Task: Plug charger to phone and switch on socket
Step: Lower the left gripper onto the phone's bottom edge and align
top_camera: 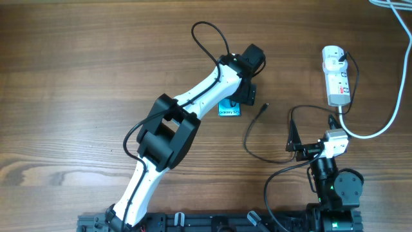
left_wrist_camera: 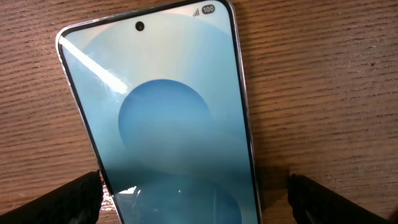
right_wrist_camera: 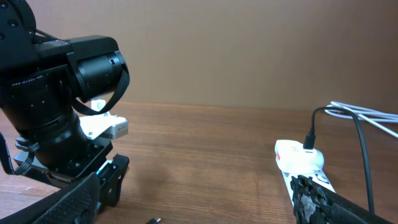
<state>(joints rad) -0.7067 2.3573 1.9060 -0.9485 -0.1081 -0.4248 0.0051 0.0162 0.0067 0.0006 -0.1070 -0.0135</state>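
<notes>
While both hands stand released, the phone (left_wrist_camera: 168,124) is found directly beneath the left hand (left_wrist_camera: 194,186), its long axis running forward between the spread fingers (left_wrist_camera: 56,202); the tip of the charger (top_camera: 246,138) is seen just ahead of the right hand (right_wrist_camera: 196,186).

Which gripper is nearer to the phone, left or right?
Left. The left gripper hangs directly over the phone, a finger at each side; the right gripper is well apart, close to its own base.

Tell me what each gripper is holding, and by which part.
Nothing is held. The left gripper is open astride the phone; the right gripper is open and empty.
</notes>
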